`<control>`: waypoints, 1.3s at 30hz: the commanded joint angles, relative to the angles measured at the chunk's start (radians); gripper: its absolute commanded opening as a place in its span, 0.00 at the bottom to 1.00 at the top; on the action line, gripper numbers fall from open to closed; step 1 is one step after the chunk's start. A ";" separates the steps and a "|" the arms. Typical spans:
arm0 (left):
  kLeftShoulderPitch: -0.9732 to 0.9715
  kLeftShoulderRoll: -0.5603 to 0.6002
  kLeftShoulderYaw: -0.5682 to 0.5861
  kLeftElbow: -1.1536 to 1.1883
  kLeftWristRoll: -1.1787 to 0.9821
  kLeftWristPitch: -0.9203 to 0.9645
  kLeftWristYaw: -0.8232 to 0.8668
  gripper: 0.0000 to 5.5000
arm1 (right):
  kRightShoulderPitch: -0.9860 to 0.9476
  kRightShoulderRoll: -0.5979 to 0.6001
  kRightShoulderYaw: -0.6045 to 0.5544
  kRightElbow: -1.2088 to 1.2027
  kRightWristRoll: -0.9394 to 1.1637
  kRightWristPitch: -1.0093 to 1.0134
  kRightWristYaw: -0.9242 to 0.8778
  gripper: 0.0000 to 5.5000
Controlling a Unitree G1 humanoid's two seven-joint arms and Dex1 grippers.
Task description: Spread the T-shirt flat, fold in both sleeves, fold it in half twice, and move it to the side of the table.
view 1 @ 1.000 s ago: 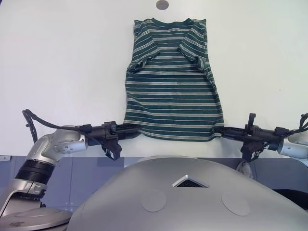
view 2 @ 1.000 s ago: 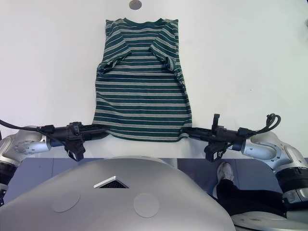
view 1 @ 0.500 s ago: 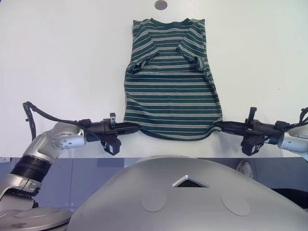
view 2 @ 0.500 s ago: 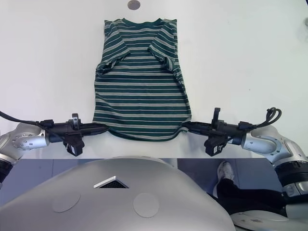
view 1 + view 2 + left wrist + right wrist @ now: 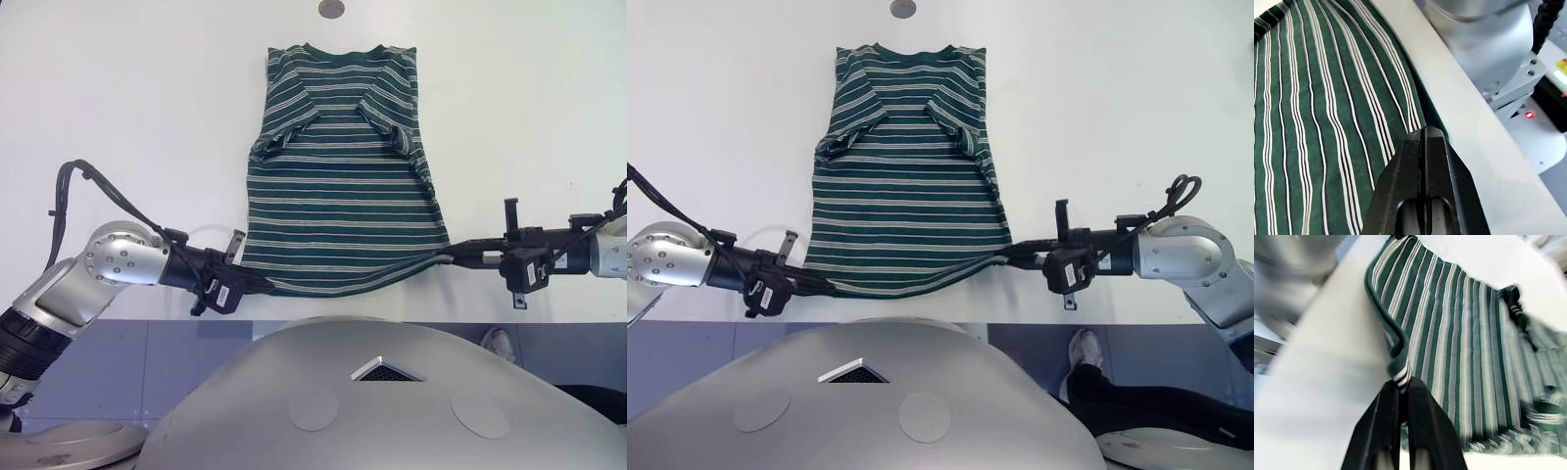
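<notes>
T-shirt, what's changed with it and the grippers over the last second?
The left gripper and right gripper, shut on the bottom corners of the T-shirt, have risen, and the left one has moved back, toward the robot. The hem has come up off the table and now sags between them. The collar and the folded-in sleeves slid slightly toward the robot.

1. Left arm (image 5: 118, 259) reaches inward along the table's (image 5: 118, 117) near edge; left gripper (image 5: 1425, 131) pinched closed on the T-shirt (image 5: 343, 196) hem.
2. Right arm (image 5: 1176, 250) mirrors it; right gripper (image 5: 1400, 383) clamped on the hem's other corner.
</notes>
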 commanded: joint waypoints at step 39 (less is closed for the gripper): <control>-1.345 -0.535 -0.126 1.395 -0.123 0.299 -0.346 0.00 | -1.068 0.628 -0.073 0.982 -0.225 0.573 0.411 0.00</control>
